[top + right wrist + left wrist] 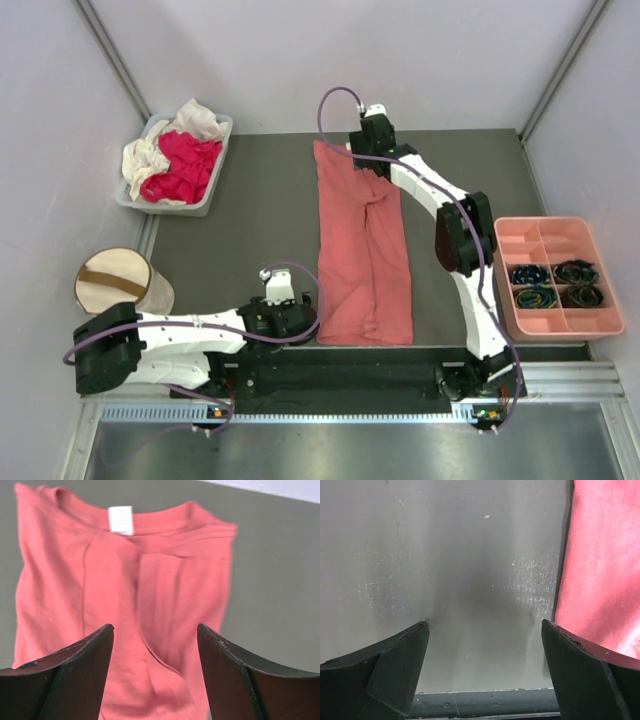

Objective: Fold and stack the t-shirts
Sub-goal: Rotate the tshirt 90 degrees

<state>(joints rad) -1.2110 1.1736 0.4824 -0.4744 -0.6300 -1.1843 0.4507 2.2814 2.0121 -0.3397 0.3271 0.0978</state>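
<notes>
A salmon-pink t-shirt (362, 250) lies folded lengthwise into a long strip down the middle of the grey table. Its collar and white neck label (121, 520) are at the far end. My right gripper (368, 165) hovers over that far end, open, with the cloth (125, 595) below and nothing between the fingers. My left gripper (300, 320) sits low beside the shirt's near left corner, open over bare table (485, 627), and the shirt's edge (600, 565) is just past the right finger. A magenta-red t-shirt (185, 165) and a cream-white one (150, 155) are bunched in a bin.
The grey bin (222, 150) holding the bunched shirts stands at the far left. A cream drum-shaped fabric bin (115, 282) with a brown strap is at the near left. A pink compartment tray (556, 222) with dark coiled items sits at the right edge.
</notes>
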